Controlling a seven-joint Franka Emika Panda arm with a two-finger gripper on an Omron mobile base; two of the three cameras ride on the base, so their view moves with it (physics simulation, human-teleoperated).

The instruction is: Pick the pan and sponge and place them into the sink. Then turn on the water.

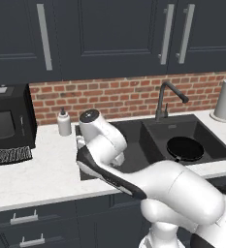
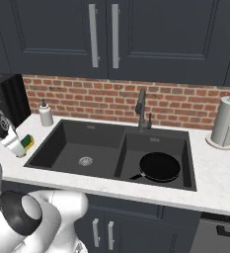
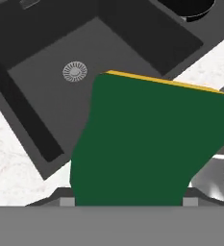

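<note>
Your fingers hold the sponge (image 3: 152,144) at the sink's (image 2: 62,126) left edge, over the counter (image 2: 10,165). Release here and it lands outside the basin. The pan (image 2: 159,166) already sits in the right basin.

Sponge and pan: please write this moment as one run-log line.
pan: in sink right basin | sponge: held by gripper near sink's left edge | faucet: no water visible

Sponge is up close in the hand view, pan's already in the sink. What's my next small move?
Probably carry the sponge sideways over the sink's larger basin before releasing: the right base view shows it beside the sink's left rim, above the counter, while the pan already lies in the smaller basin.
</note>
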